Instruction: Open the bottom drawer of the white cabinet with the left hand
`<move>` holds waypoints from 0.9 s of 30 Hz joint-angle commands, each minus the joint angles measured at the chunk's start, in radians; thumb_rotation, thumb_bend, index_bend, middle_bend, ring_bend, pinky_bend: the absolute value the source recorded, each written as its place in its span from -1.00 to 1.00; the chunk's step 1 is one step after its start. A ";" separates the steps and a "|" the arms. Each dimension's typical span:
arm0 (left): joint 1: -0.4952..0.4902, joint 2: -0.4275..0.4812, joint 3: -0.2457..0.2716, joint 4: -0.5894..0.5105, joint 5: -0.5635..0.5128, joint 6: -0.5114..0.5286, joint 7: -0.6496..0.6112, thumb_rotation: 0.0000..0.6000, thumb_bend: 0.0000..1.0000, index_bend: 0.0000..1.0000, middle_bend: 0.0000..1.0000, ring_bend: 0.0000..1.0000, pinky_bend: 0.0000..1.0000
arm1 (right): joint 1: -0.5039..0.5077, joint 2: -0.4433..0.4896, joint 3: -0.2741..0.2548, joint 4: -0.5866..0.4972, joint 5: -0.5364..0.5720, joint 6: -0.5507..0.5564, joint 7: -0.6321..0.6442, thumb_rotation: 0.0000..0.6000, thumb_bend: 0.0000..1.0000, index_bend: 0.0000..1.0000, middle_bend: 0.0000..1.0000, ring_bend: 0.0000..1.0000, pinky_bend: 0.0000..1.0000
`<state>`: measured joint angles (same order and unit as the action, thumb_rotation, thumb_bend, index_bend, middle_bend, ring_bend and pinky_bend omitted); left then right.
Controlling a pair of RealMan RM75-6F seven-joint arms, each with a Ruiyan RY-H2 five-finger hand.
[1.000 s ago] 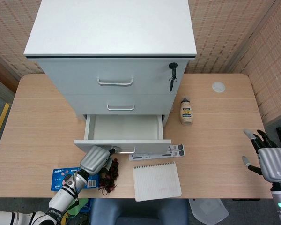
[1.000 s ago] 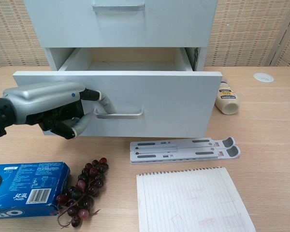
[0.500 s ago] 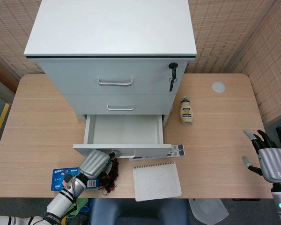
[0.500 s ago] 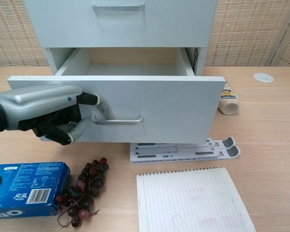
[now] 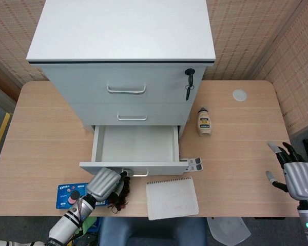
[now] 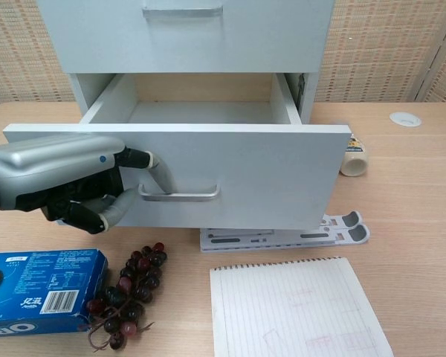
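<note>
The white cabinet (image 5: 123, 46) stands at the back of the table, its bottom drawer (image 5: 136, 145) pulled well out and empty inside. In the chest view the drawer front (image 6: 267, 178) fills the middle, with a metal handle (image 6: 180, 195) low on it. My left hand (image 6: 56, 178) hooks its fingers (image 6: 157, 169) behind the left end of that handle. From the head view the same left hand (image 5: 103, 183) sits under the drawer's front edge. My right hand (image 5: 296, 174) hangs open off the table's right edge, holding nothing.
An Oreo box (image 6: 33, 290) and a bunch of dark grapes (image 6: 130, 290) lie just below my left hand. A lined notepad (image 6: 297, 309) and a grey folding stand (image 6: 282, 227) lie before the drawer. A small sauce bottle (image 5: 204, 122) lies right of the cabinet.
My left hand has drawn the bottom drawer further out toward me. The drawer front now covers more of the grey stand and part of the bottle. The right hand has stayed still.
</note>
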<state>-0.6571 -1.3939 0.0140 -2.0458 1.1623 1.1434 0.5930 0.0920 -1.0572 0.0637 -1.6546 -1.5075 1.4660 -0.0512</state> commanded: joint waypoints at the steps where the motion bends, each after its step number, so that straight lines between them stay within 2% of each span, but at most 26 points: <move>1: 0.010 0.005 0.001 -0.009 0.029 0.014 -0.006 1.00 0.38 -0.45 0.83 0.89 1.00 | 0.001 0.000 0.001 0.000 0.000 -0.001 0.000 1.00 -0.44 -0.79 -0.54 -0.67 -0.39; 8: 0.047 0.038 -0.005 -0.027 0.156 0.067 -0.097 1.00 0.38 -0.38 0.75 0.77 1.00 | 0.003 0.000 0.002 -0.003 0.003 -0.005 -0.005 1.00 -0.44 -0.79 -0.54 -0.67 -0.39; 13: 0.097 0.090 0.014 -0.029 0.277 0.130 -0.194 1.00 0.38 -0.09 0.66 0.65 1.00 | 0.006 0.003 0.005 -0.009 0.012 -0.011 -0.014 1.00 -0.43 -0.79 -0.54 -0.67 -0.39; 16: 0.129 0.125 0.025 -0.019 0.331 0.171 -0.236 1.00 0.37 0.17 0.66 0.62 1.00 | 0.008 0.005 0.007 -0.014 0.013 -0.011 -0.020 1.00 -0.44 -0.79 -0.54 -0.67 -0.39; 18: 0.154 0.147 0.029 -0.008 0.355 0.203 -0.259 1.00 0.37 0.25 0.65 0.61 1.00 | 0.009 0.004 0.008 -0.015 0.015 -0.012 -0.021 1.00 -0.44 -0.79 -0.54 -0.67 -0.39; 23: 0.225 0.170 0.012 0.068 0.381 0.311 -0.340 1.00 0.38 0.38 0.65 0.61 0.97 | 0.008 -0.003 0.008 -0.009 0.017 -0.011 -0.016 1.00 -0.44 -0.79 -0.54 -0.67 -0.39; 27: 0.274 0.181 -0.018 0.136 0.343 0.373 -0.398 1.00 0.37 0.37 0.63 0.56 0.95 | 0.011 -0.011 0.006 0.001 0.018 -0.020 -0.009 1.00 -0.43 -0.79 -0.54 -0.67 -0.39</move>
<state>-0.4092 -1.2237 0.0119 -1.9400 1.5228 1.4926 0.2230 0.1019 -1.0668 0.0702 -1.6553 -1.4901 1.4485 -0.0622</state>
